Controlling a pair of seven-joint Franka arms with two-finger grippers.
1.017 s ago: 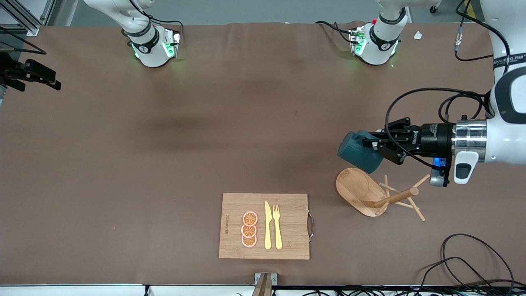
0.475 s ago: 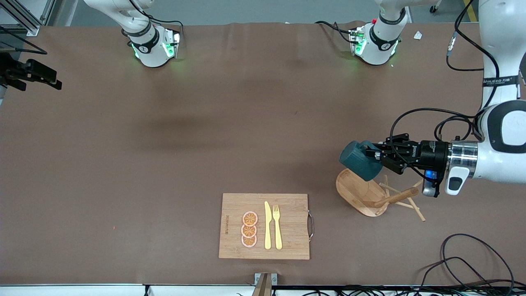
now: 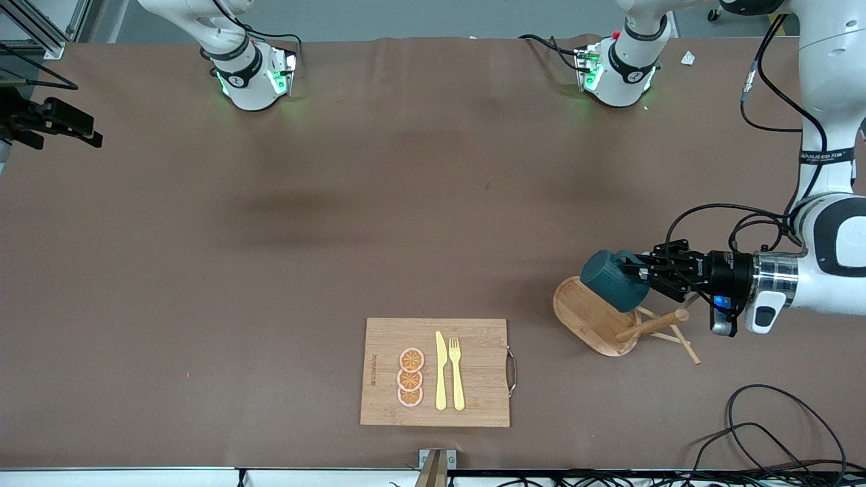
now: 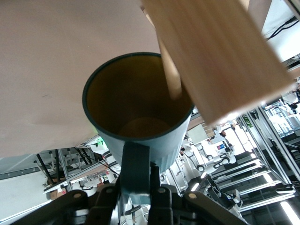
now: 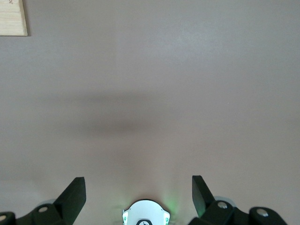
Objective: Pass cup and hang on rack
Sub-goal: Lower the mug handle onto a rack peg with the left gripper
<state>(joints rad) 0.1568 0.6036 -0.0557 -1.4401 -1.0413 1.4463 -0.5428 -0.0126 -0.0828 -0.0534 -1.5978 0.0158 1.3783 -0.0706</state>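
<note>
Now the hanging step looks to be in hand on the brown table (image 3: 270, 237), the pass seemingly done, since the left arm carries the load while the right arm waits. The cutting board (image 3: 385, 338) lies at six o'clock in the front view and plays no part. At about four o'clock stands the rack (image 3: 582, 318). The cup (image 3: 612, 281) hangs tipped on its side over the base's twelve-o'clock edge, mouth toward the post. The left gripper (image 3: 643, 269) is clamped tight on the cup's small handle. In the left wrist view a peg (image 4: 171, 77) already reaches into the cup's mouth. The right gripper (image 5: 138, 192) is spread wide over bare table and holds nothing. The next move probably calls for easing the cup further along that peg until it seats, then letting go without knocking the light rack. Compared with a second ago, the cup has come down and shifted toward the post: then it hung clear of the base at its twelve o'clock, now it overlaps it. The grip is unchanged.
</note>
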